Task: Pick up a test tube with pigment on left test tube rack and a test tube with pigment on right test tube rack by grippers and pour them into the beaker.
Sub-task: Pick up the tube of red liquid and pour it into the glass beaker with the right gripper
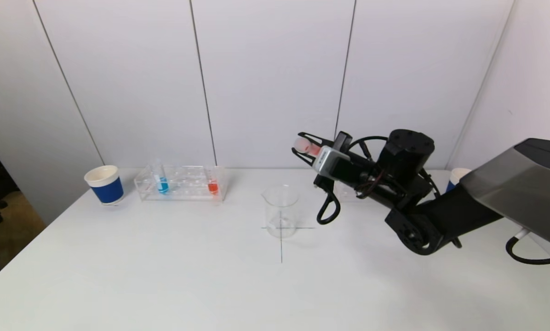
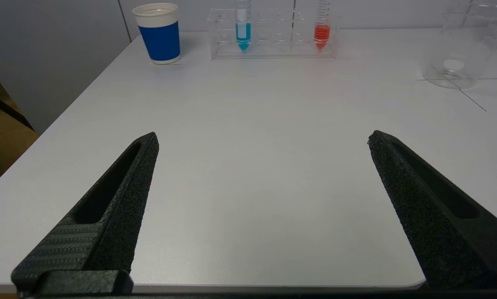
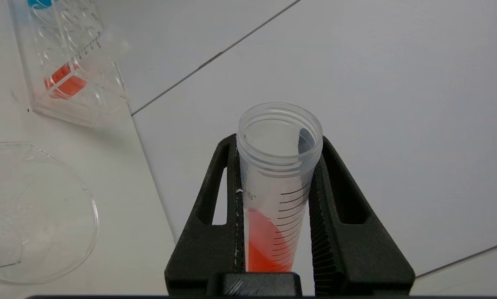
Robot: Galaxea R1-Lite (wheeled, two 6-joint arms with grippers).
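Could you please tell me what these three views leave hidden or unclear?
- Right rack: head view, hidden behind the right gripper and arm; its tubes cannot be counted.
- Second blue cup: head view, mostly behind the arm.
- Left gripper: absent from head view.
- Beaker: left wrist view, top cut off.

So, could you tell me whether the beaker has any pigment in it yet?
Empty: the beaker looks clear throughout, and the red pigment sits inside the test tube held by the right gripper.
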